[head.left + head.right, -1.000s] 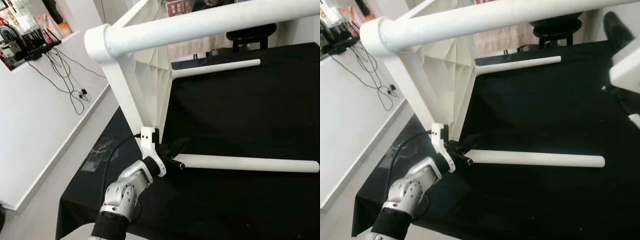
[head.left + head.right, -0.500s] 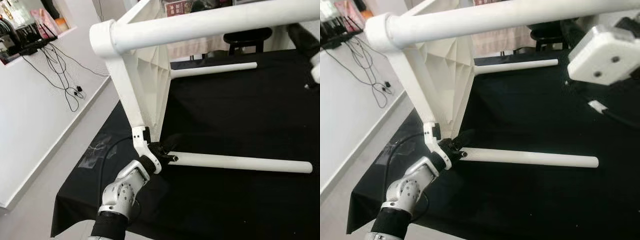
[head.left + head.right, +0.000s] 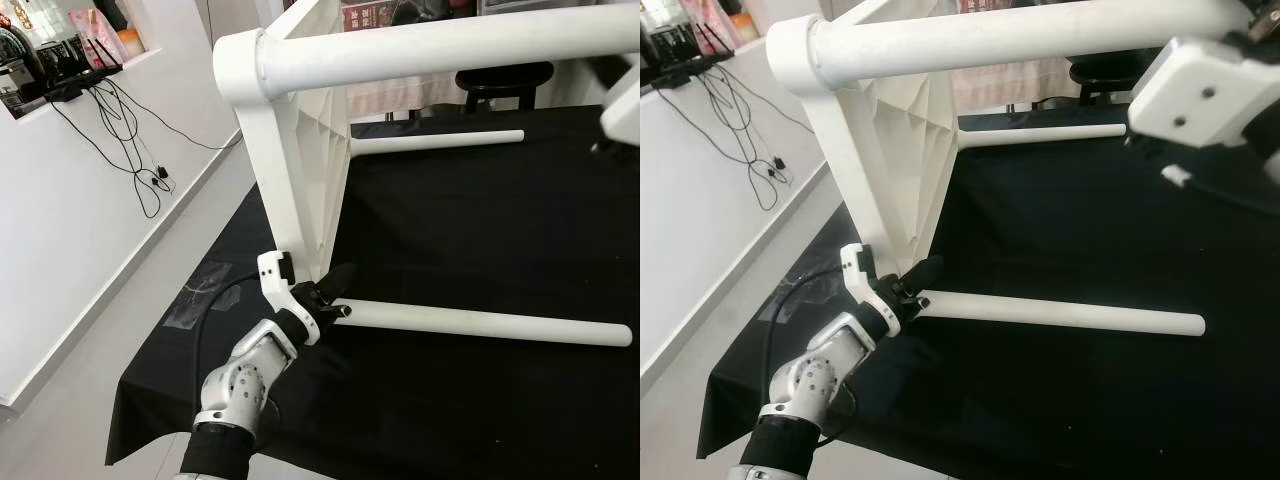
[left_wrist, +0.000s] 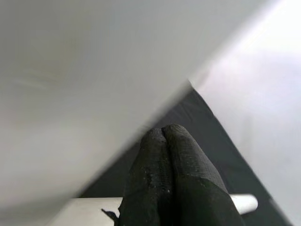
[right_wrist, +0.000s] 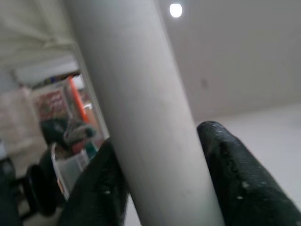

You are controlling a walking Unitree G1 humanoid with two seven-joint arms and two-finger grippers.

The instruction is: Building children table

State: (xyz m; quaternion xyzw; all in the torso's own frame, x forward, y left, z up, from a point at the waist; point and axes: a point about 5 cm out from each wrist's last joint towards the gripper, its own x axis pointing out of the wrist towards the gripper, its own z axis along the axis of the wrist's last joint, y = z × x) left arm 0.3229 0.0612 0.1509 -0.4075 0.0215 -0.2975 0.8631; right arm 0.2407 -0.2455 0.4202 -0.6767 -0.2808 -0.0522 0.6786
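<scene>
White moulded plastic throughout: the children table lies tipped on its side on the black-clothed counter, ribbed underside facing the robot, w/ round legs sticking out sideways. One leg, the lower leg, runs along the cloth; a far leg sits further back; the upper leg crosses high through the eye views. Left tool is at the bottom corner where the lower leg meets the top, fingers pressed together w/ nothing between them, tips just beside the leg's socket end. Right tool is clamped round the upper leg, tube filling the gap between its two fingers. Judgement: the piece is prob. light but bulky and stiff; hollow tube legs are smooth, so likely slippery under rubber pads and apt to spin or slide in a pinch grip. Long legs give leverage, so a pull near a free end may twist the socket or rock the whole top. Best hold looks like close to the sockets or on the ribbed rim, where edges give purchase. Cloth under it could drag or bunch if the table gets shoved rather than lifted.
</scene>
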